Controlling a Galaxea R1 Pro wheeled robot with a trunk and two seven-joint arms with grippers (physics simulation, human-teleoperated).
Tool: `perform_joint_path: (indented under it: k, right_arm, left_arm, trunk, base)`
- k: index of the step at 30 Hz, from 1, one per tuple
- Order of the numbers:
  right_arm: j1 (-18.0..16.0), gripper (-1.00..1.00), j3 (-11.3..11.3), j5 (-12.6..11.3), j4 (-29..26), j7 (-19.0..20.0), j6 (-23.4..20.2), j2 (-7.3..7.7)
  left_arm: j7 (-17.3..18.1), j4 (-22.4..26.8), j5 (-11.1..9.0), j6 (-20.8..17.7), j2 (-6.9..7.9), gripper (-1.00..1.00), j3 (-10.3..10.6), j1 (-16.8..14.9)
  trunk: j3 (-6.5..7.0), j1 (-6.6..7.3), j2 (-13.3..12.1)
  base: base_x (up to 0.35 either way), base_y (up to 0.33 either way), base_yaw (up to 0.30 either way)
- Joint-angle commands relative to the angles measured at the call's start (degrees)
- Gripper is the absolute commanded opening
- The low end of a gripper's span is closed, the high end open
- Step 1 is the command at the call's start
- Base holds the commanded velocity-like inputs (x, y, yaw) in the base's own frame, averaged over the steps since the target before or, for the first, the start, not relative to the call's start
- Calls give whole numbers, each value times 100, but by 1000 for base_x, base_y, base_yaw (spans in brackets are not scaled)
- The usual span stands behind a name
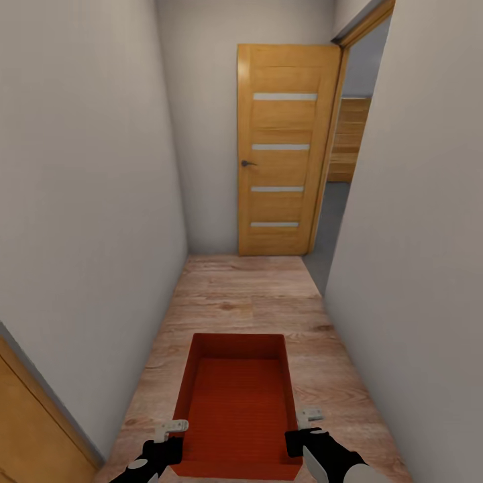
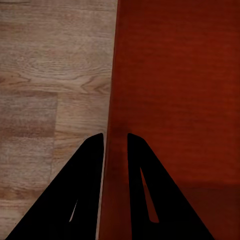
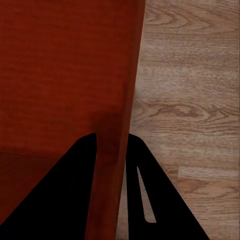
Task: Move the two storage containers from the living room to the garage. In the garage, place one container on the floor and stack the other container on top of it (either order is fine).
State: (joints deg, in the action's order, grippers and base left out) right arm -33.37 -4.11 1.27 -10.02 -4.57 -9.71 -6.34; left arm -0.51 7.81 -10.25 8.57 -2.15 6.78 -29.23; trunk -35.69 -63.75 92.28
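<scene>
One red-orange open-topped storage container (image 1: 238,402) hangs low in front of me over light wood planks. My left gripper (image 1: 176,429) is shut on its left wall, and my right gripper (image 1: 305,422) is shut on its right wall. In the left wrist view the left gripper (image 2: 115,135) straddles the container's rim (image 2: 170,100). The right wrist view has the right gripper (image 3: 111,135) pinching the other wall (image 3: 65,75). Ahead on the right, an open doorway gives onto the garage's grey floor (image 1: 330,228).
I am in a narrow hallway with white walls (image 1: 87,201) close on both sides. An orange wooden door (image 1: 285,147) with four frosted strips stands open at the far end. A wooden door edge (image 1: 27,429) is at my near left. Wood planks (image 1: 248,295) run ahead.
</scene>
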Motion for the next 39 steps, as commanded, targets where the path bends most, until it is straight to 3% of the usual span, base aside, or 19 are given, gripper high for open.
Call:
perform_joint_path:
  k: [1,39]
  right_arm:
    - [-3,-100,-5,110,-9,-45,-49,37]
    - [-3,-100,-4,110,-9,-44,-49,37]
  left_arm:
    - [-46,2,-38,22,4,-100,34,-4]
    - [-46,2,-38,22,4,-100,34,-4]
  trunk:
    - [-5,-3,2]
    - [-5,-3,2]
  base:
    - [340,77,-14]
    - [340,77,-37]
